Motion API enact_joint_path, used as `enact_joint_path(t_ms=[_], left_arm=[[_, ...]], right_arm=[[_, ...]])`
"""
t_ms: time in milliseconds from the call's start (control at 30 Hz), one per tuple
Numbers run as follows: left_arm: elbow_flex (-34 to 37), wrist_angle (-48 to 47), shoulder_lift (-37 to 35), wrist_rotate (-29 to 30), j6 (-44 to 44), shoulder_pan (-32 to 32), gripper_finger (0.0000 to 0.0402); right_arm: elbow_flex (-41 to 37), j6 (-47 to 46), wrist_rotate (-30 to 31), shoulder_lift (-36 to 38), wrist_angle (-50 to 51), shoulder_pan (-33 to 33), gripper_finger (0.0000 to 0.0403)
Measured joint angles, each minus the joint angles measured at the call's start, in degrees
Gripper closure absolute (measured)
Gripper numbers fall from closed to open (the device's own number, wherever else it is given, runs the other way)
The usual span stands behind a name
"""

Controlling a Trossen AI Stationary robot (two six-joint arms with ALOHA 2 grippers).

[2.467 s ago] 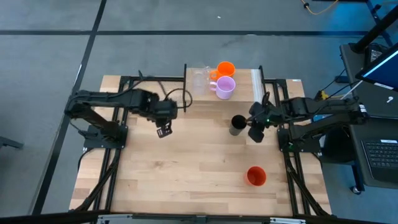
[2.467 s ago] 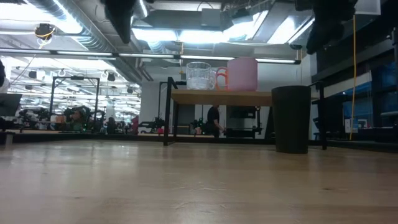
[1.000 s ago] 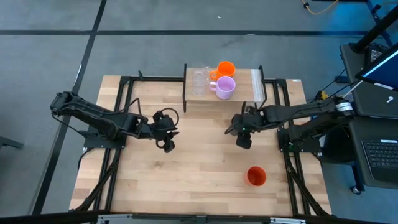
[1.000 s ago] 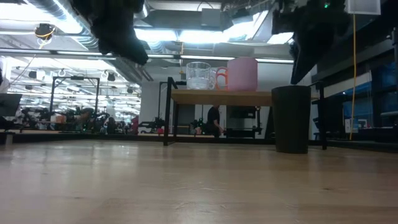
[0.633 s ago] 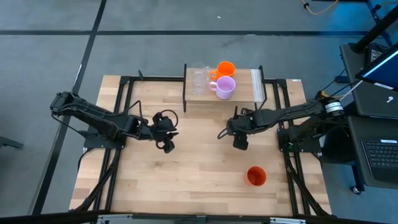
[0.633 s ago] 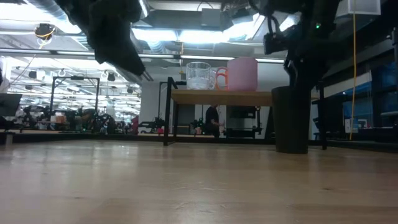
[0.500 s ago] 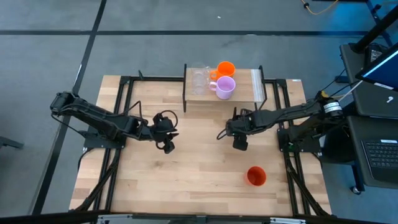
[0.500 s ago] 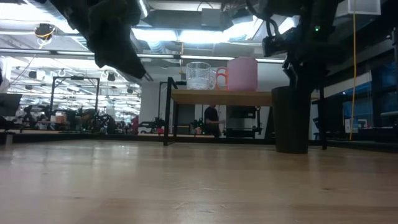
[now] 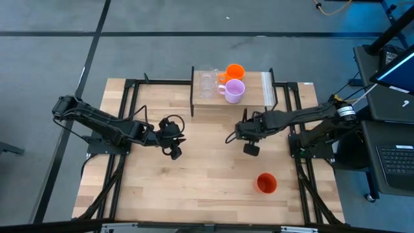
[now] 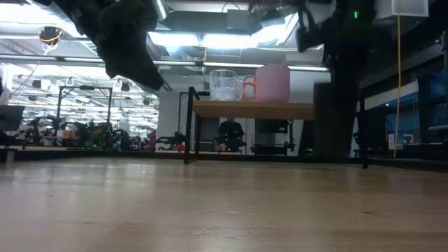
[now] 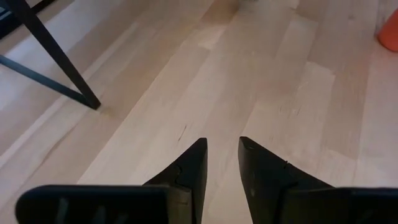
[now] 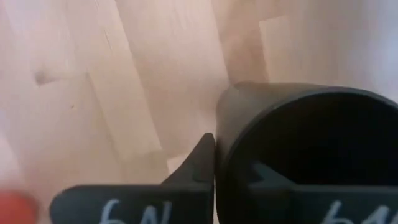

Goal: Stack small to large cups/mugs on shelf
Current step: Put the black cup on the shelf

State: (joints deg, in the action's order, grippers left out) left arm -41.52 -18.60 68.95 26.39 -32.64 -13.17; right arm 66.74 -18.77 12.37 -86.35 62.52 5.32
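Right wrist view: right tool (image 12: pixel 214 163) clenched on the black cup (image 12: pixel 298 155), one finger outside its wall, one inside. Low view suggests the cup hangs clear of the surface (image 9: pixel 194 175). Shelf (image 9: pixel 252 100) lies beyond the tool, carrying clear tumbler (image 10: pixel 224 85), lilac mug (image 9: pixel 234 91), orange mug (image 9: pixel 233 71). Risk: thin rim pinch may let cup swing or slip. Left tool (image 11: pixel 222 163) idle, part-open, empty.

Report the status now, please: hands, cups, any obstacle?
Right hand shut on black cup rim, cup off the table. Left hand empty, part open, waiting. Shelf has free space.
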Motion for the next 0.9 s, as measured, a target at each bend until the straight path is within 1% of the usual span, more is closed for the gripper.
enact_joint_path(t_ms=[67, 133, 200, 300, 367, 467, 600, 633, 700, 767, 833, 900], left_arm=[[0.00, -0.01, 0.00, 0.00, 0.00, 0.00, 0.0317], [0.00, -0.01, 0.02, 0.00, 0.00, 0.00, 0.0317], [0.00, -0.01, 0.02, 0.00, 0.00, 0.00, 0.0317], [0.00, -0.01, 0.02, 0.02, 0.00, 0.02, 0.0317], [0.00, -0.03, 0.02, 0.00, 0.01, 0.02, 0.0317], [0.00, -0.03, 0.02, 0.00, 0.02, 0.02, 0.0317], [0.00, -0.03, 0.02, 0.00, 0.20, 0.02, 0.0317], [0.00, -0.03, 0.02, 0.00, 0.20, 0.02, 0.0317], [0.00, -0.05, 0.02, 0.00, 0.20, 0.02, 0.0317], [0.00, -0.05, 0.02, 0.00, 0.19, 0.02, 0.0317], [0.00, -0.05, 0.02, 0.00, 0.17, 0.02, 0.0317], [0.00, -0.05, 0.02, 0.00, 0.17, 0.02, 0.0317]], right_arm=[[4.85, 0.13, 0.80, 0.03, 5.79, 0.15, 0.0396], [10.49, 0.80, 3.04, 0.13, 11.44, 0.24, 0.0395], [16.74, 0.73, 7.12, 0.15, 16.91, 0.26, 0.0395], [25.32, -0.70, 15.12, 0.26, 22.91, -0.39, 0.0397], [30.42, -0.69, 18.81, 0.24, 25.51, -1.56, 0.0397], [36.63, 1.22, 20.94, 0.31, 26.28, -4.68, 0.0397], [42.39, 6.36, 22.92, 0.25, 25.74, -12.37, 0.0397], [43.37, 7.66, 22.93, 0.26, 25.25, -14.87, 0.0397], [45.07, 10.22, 21.03, 0.24, 24.06, -20.18, 0.0397], [46.35, 13.37, 16.19, 0.18, 22.08, -26.03, 0.0397], [46.90, 15.72, 9.87, -0.13, 20.46, -31.75, 0.0397], [46.81, 17.54, 4.73, -0.98, 19.90, -36.52, 0.0397]])
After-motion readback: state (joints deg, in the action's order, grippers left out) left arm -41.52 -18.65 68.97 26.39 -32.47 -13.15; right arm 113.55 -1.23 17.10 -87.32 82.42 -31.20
